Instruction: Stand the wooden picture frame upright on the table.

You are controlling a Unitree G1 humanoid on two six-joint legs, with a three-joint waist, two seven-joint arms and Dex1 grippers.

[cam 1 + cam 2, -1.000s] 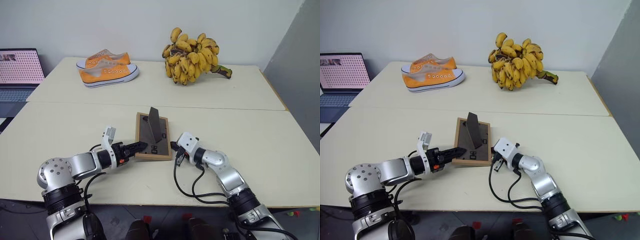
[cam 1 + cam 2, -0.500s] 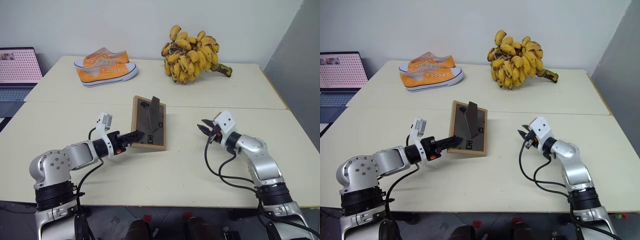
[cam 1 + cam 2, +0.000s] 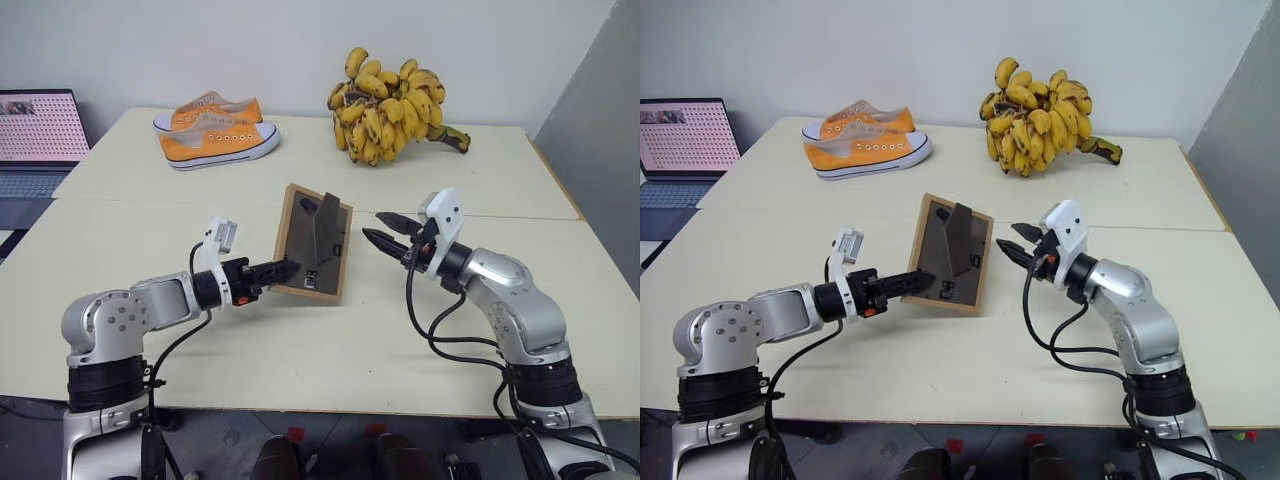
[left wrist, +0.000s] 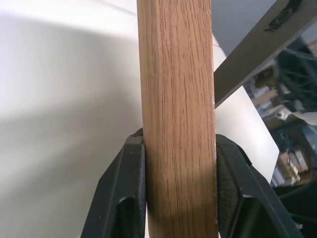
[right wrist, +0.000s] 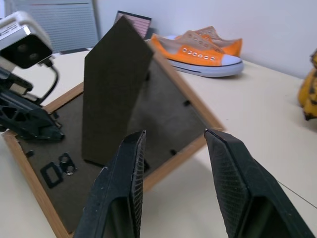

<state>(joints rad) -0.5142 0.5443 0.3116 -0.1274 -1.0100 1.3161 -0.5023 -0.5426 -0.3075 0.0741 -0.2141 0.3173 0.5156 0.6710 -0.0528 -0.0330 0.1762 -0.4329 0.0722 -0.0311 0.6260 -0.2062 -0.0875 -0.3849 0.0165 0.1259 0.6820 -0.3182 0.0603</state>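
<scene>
The left gripper [image 3: 283, 268] pinches the left edge of the wooden picture frame [image 3: 314, 254], holding it tilted above the table [image 3: 300, 350], dark back and easel stand facing us. The right gripper [image 3: 382, 230] hangs just beside the frame's far edge, fingers apart, holding nothing

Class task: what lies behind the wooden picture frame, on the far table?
Behind the wooden picture frame, the far table holds orange shoes and bananas. The frame's front picture is hidden.
</scene>
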